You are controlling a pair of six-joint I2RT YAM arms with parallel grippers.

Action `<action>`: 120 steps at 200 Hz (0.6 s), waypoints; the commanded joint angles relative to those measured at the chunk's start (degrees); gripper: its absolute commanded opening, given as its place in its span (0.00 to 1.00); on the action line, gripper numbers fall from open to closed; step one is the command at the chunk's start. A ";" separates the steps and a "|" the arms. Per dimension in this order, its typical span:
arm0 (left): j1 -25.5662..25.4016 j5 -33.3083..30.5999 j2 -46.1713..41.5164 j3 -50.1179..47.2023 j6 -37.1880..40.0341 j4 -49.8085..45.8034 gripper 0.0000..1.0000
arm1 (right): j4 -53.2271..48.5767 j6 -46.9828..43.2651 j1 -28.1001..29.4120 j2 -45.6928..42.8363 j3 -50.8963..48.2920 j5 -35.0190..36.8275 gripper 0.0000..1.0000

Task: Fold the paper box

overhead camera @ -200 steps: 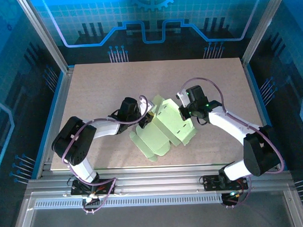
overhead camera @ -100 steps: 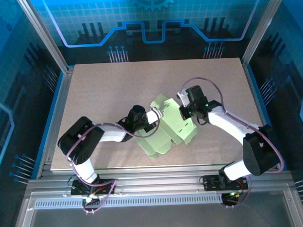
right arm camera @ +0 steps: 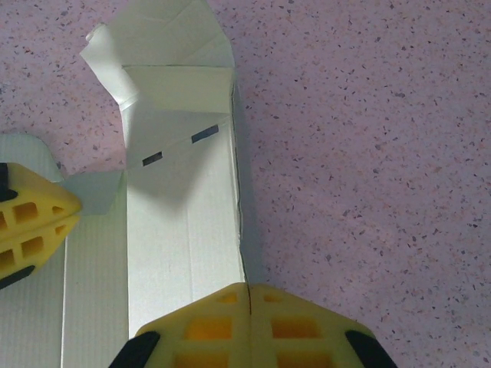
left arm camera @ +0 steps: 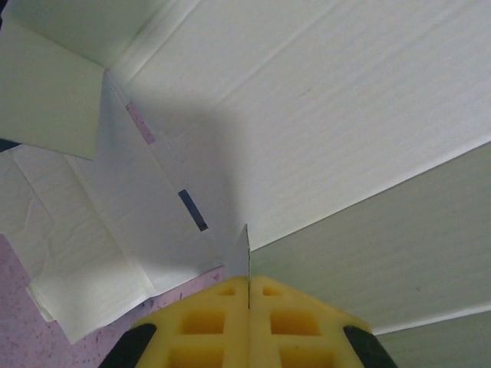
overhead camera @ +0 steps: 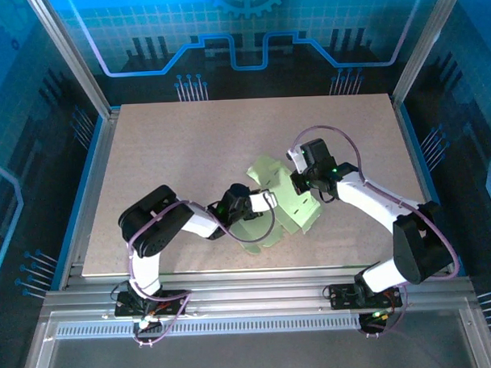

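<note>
There is one big brown table (overhead camera: pixel 164 154). Two arms reach over it, the left arm (overhead camera: pixel 162 227) and the right arm (overhead camera: pixel 375 204).

Between their tips lies one paper box (overhead camera: pixel 282 203). It is pale green and half folded, with its flaps sticking out, and it sits near the middle of the table, a bit toward the near edge.

There are two grippers. The left gripper (overhead camera: pixel 266 201) is at the box's left side and the right gripper (overhead camera: pixel 298 182) is at its far right side.

From the left wrist, the yellow fingers of the left gripper (left arm camera: pixel 248 295) are pressed together with a thin edge of the green card (left arm camera: pixel 345 115) pinched between them. From the right wrist, the right gripper (right arm camera: pixel 248 295) is squeezed tight on the box's right edge, where a fold line runs down into the fingers.

The right wrist view also shows the left gripper (right arm camera: pixel 75 208) nipping a small flap at the box's (right arm camera: pixel 180 230) other side. The top view is too far off to show these pinches.

The card has four small slots (right arm camera: pixel 205 134), a pair near each end.
</note>
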 commanded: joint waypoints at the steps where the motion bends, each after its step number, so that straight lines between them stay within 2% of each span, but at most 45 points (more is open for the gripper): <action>1: -1.70 -1.33 2.15 1.96 3.92 1.56 0.04 | 1.33 1.15 -0.01 0.56 1.86 -0.72 0.00; 43: -1.73 -2.41 1.63 2.11 2.78 1.57 0.08 | 1.33 1.19 -0.06 0.39 1.68 -0.70 0.00; 63: -1.42 -5.01 1.24 3.55 -1.66 -0.10 0.11 | 1.23 1.30 -0.14 0.13 1.68 -0.53 0.00; 82: -0.33 -2.10 -0.56 3.70 -5.86 -2.18 0.13 | 1.00 1.27 -0.01 -0.22 1.81 0.08 0.00; 103: 1.27 4.13 -2.99 4.05 -10.41 -6.41 0.26 | 0.64 0.98 0.16 -0.45 1.90 0.76 0.00; 120: 2.08 8.98 -4.05 4.08 -13.60 -7.83 0.42 | 0.68 0.85 0.20 -0.67 1.82 1.05 0.00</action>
